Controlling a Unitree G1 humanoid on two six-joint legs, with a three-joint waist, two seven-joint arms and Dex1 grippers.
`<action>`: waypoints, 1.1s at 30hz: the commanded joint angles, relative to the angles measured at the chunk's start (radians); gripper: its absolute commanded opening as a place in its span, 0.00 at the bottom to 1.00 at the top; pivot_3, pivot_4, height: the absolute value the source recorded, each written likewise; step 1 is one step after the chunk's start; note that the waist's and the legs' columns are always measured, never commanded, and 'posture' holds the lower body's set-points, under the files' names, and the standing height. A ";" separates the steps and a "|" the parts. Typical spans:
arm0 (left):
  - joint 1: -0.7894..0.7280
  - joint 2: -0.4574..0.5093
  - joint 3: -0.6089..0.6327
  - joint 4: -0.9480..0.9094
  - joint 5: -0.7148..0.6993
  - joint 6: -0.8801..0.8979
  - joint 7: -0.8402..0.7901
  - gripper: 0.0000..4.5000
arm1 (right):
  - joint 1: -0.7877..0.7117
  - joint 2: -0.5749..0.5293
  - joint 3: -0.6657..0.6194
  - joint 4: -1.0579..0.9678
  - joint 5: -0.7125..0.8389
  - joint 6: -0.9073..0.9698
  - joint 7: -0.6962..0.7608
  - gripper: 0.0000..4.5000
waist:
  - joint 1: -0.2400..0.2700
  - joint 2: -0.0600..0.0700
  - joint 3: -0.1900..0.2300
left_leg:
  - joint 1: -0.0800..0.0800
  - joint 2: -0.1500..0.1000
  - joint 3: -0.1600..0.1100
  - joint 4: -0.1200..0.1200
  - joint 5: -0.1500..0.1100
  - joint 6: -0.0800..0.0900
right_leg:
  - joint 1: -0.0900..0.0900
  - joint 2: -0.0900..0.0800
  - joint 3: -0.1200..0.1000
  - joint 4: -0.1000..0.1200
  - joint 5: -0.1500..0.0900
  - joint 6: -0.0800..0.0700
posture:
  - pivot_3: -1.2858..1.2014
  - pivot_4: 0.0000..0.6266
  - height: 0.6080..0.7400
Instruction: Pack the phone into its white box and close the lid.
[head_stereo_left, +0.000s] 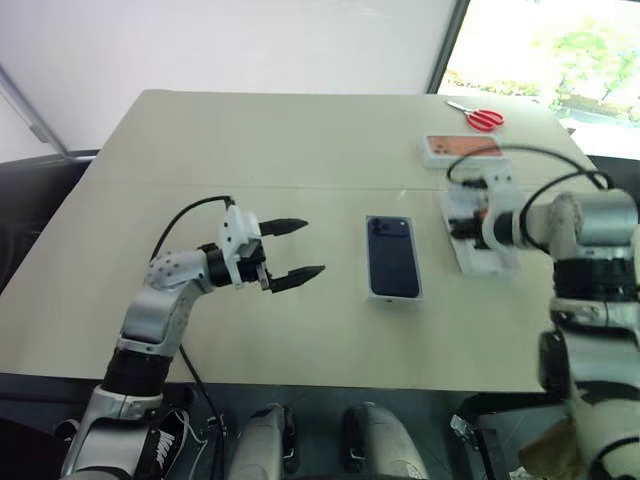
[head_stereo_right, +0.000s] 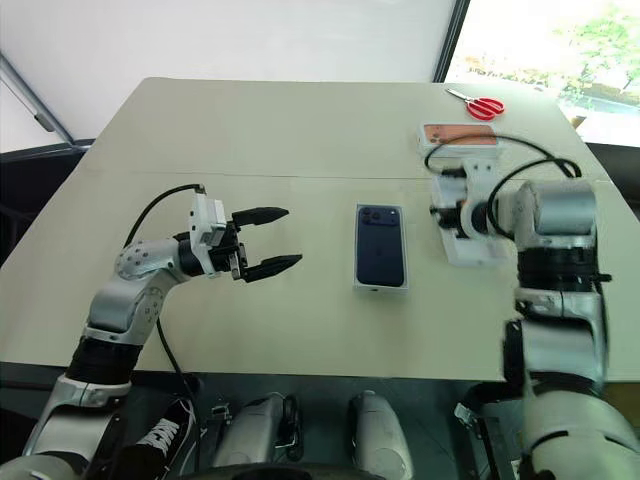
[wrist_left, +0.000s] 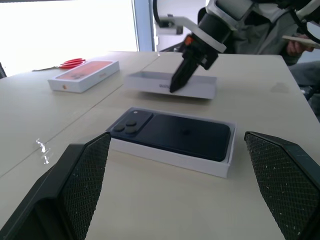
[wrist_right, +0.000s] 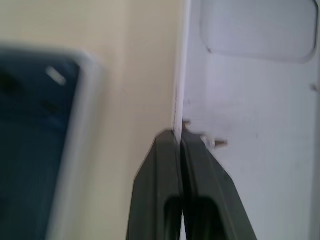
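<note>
We see the phone (head_stereo_left: 392, 256) lying back-up in the white box (head_stereo_left: 394, 295), camera cluster at the far end, near the middle of the beige bench (head_stereo_left: 300, 140). The box walls show as a thin white frame all round the phone.

Right gripper (wrist_left: 176, 85): its fingers (wrist_right: 175, 165) are pressed together on the left side wall of the lid (wrist_left: 200, 87), one finger inside and one outside. The lid is held open side up just to the right of the white box, apart from it; in the left wrist view its underside seems to cast a shadow on the bench, though we cannot tell whether it has left the surface. In the right wrist view we note a rounded recess (wrist_right: 260, 30) in the white inner face beyond the fingers.

Left gripper (head_stereo_left: 297, 249): it hovers above the bench to the left of the white box, pointing level toward it, fingers spread wide and holding nothing. The white box with the phone lies between the two finger pads in the left wrist view, well clear of both.

Further back on the right side of the bench lies a box with an orange phone picture (head_stereo_left: 462, 150), and beyond it red-handled scissors (head_stereo_left: 480, 117) near the far edge.
</note>
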 joint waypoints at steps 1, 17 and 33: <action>-0.033 -0.003 0.050 0.007 -0.030 0.012 0.029 1.00 | -0.088 0.078 -0.191 -0.048 0.090 0.039 0.008 0.02 | 0.003 0.000 0.000 | 0.000 0.000 0.000 0.000 0.000 0.000 | 0.000 0.000 0.000 0.000 0.000 0.000 | 0.52 0.24 1.00; -0.057 -0.037 0.101 -0.016 -0.038 0.053 0.164 1.00 | 0.013 0.579 -0.598 -0.207 0.633 0.126 -0.286 0.02 | -0.003 0.000 0.000 | 0.000 0.000 0.000 -0.001 0.001 0.001 | 0.001 0.000 0.000 0.001 0.000 0.000 | 0.52 0.24 1.00; -0.084 -0.086 0.077 0.046 -0.068 0.154 0.190 0.26 | 0.227 0.594 -0.520 -0.189 1.038 0.125 -0.590 0.00 | -0.004 0.000 0.000 | 0.000 0.000 0.001 -0.002 0.002 0.001 | 0.001 0.000 0.000 0.000 0.000 0.000 | 0.52 0.24 1.00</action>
